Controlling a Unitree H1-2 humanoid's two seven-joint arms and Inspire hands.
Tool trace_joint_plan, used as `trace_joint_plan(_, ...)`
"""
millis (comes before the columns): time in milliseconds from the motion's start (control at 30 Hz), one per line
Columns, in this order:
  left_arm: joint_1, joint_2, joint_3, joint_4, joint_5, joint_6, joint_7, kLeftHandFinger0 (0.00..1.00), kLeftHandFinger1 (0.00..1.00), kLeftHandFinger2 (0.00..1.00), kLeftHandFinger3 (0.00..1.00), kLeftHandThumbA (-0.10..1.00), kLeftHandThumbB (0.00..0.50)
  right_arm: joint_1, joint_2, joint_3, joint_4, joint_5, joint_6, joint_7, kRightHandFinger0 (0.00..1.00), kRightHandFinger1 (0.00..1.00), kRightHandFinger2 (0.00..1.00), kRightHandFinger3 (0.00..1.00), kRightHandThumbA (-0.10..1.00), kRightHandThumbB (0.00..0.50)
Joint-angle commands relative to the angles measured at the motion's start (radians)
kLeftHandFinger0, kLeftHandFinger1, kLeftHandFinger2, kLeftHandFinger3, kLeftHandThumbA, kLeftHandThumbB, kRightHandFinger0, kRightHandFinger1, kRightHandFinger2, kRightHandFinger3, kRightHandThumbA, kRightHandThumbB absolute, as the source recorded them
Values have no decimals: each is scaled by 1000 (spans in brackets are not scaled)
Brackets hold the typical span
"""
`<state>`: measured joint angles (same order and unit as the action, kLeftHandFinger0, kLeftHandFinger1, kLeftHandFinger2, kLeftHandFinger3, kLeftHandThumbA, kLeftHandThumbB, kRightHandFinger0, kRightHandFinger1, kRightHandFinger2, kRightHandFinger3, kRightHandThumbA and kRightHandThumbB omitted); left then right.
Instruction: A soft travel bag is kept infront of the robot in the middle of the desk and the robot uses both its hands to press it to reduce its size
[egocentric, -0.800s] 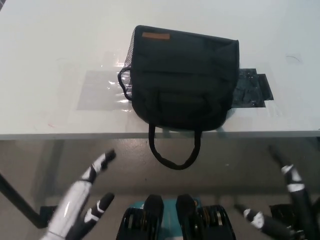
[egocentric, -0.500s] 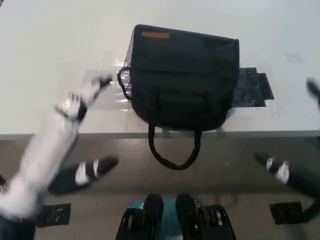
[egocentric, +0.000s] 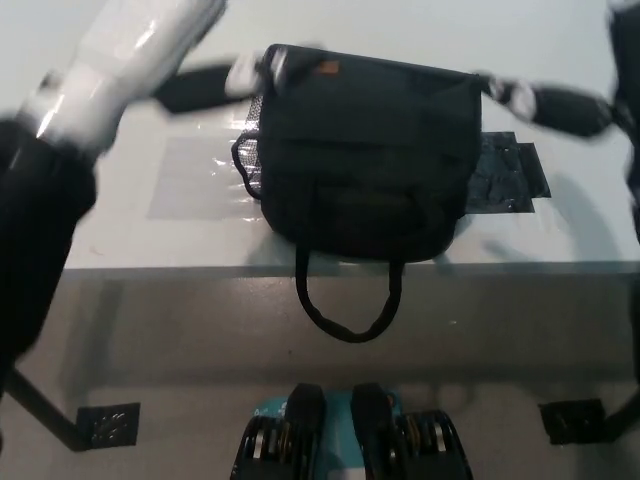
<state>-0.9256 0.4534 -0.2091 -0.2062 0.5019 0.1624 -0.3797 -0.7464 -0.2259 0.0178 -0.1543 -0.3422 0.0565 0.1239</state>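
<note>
bag: black soft travel bag (egocentric: 365, 160), lying flat mid-surface, near edge just at the front lip of the white surface (egocentric: 120, 235)
strap: carry loop (egocentric: 347, 300) hanging over the near edge, off the surface
under bag: clear plastic sheet (egocentric: 195, 180) showing to the left, dark patch (egocentric: 510, 175) showing to the right
left hand: white, blurred (egocentric: 215, 85), overlapping the far-left corner of the bag in view, dark fingers reaching toward the top edge; cannot tell whether spread or closed, contact with fabric unclear
right hand: black, blurred (egocentric: 545, 100), lining up with the far-right corner in view, fingertip height and contact with the bag unclear; cannot tell its state either, nothing visibly gripped
stage: likely approach, pressing not yet evident; bag looks full height, no dents
handling: fabric looks soft and light, mesh side pocket on the left; should give under load, probably springs back
slip risk: smooth plastic beneath, bag may slide toward the near edge if pushed at an angle
where to press: flat on the top panel, one hand per side, straight down; avoid strap and mesh
</note>
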Motion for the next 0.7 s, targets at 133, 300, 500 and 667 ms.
trace_joint_plan(133, -299, 15, -111, 462, 119, -32, -10, 1000, 1000, 1000, 1000, 1000, 324, -328, -12, 108, 411, -79, 82, 34, 1000, 1000, 1000, 1000, 1000, 242)
trace_joint_plan(300, -368, -2, -159, 620, 151, -49, 39, 1000, 1000, 1000, 1000, 1000, 329, -418, -1, 139, 604, -68, 72, 15, 1000, 1000, 1000, 1000, 1000, 234)
trace_joint_plan(500, -421, -36, -202, 773, 168, -66, 71, 1000, 1000, 1000, 1000, 1000, 330, -484, 16, 170, 767, -78, 58, -19, 1000, 1000, 1000, 1000, 1000, 260)
trace_joint_plan(667, -422, -57, -232, 844, 195, -53, 86, 1000, 1000, 1000, 1000, 1000, 320, -482, 27, 181, 841, -72, 46, -38, 1000, 1000, 1000, 1000, 1000, 294)
